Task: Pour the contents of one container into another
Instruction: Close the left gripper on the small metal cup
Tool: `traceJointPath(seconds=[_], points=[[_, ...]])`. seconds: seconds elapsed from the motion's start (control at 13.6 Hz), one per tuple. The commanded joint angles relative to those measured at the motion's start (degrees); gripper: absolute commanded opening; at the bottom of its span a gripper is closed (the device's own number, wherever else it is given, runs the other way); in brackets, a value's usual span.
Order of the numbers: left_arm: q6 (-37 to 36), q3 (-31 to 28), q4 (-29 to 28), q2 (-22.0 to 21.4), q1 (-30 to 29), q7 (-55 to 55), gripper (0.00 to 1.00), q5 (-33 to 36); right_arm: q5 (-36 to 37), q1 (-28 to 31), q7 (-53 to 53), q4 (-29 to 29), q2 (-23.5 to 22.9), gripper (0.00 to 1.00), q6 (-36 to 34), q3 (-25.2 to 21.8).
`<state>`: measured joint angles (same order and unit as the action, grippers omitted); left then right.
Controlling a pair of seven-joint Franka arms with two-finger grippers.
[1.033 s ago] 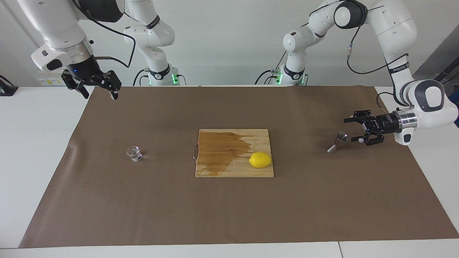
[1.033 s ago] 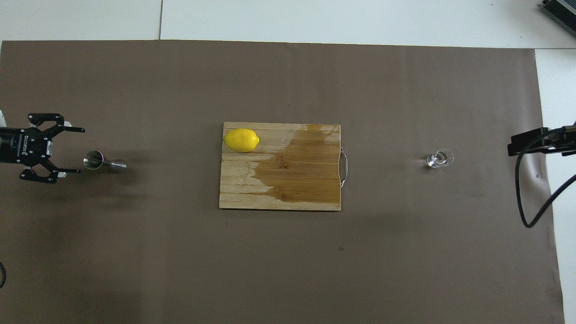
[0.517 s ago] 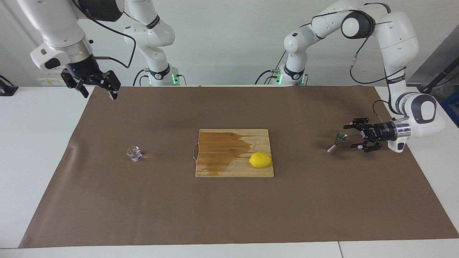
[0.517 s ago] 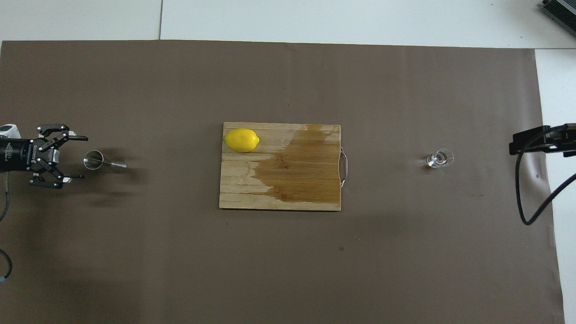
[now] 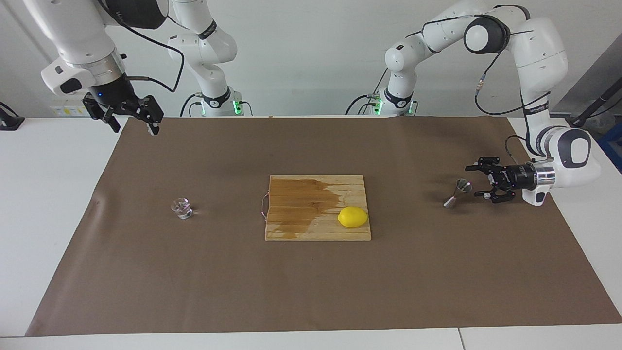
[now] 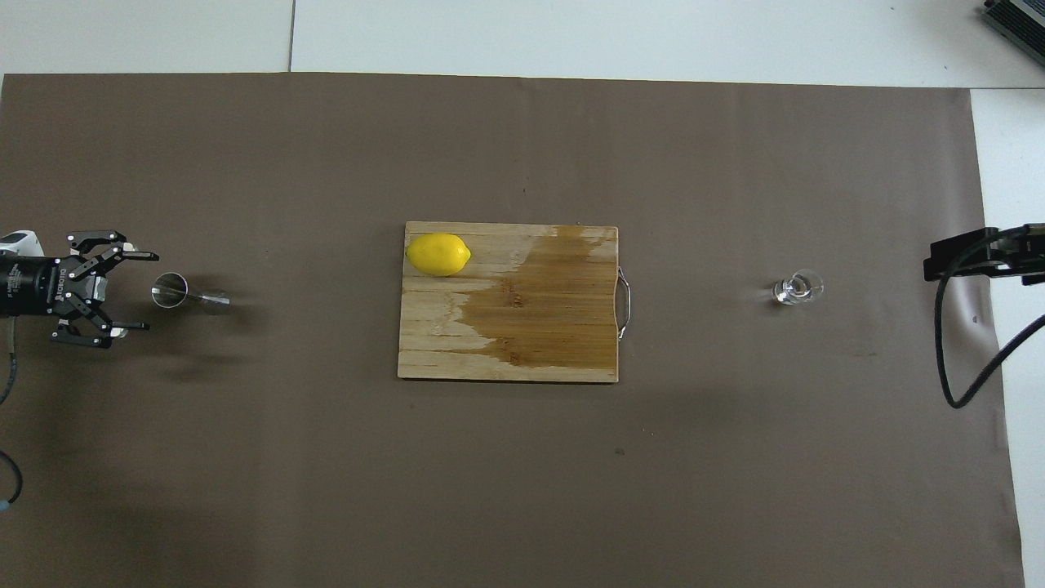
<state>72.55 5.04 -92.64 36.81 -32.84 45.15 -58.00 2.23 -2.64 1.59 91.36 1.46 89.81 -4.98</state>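
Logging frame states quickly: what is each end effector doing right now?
Left end effector: open, empty, level beside the jigger, not touching it.
Right end effector: open, empty, raised over the table's end, waiting.

A white counter (image 5: 43,204) fills most of both views, its top made of panels with thin seams showing along the edge farthest from the robots. A large sheet of brown paper (image 5: 311,287) lies flat across nearly the whole surface, leaving white margins at both ends. A plain, pale grey-white wall (image 5: 301,53) rises at the robots' end of the counter. Lighting is even and soft, casting only faint shadows. A dark slanted panel (image 5: 595,73) shows at the wall's edge, toward the left arm's end.
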Motion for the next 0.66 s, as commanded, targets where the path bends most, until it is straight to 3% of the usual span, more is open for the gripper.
traceJointPath(seconds=[0.0,0.59], points=[[-0.66,1.81,0.88,2.73,-1.78,0.29,1.0,-1.33,-0.48,0.26,0.51,-0.04,0.39,1.0,0.1,0.23],[1.98,5.33,0.79,4.76,-4.07,0.2,1.0,-2.74,-0.48,0.26,0.51,-0.04,0.3,1.0,0.1,0.15]])
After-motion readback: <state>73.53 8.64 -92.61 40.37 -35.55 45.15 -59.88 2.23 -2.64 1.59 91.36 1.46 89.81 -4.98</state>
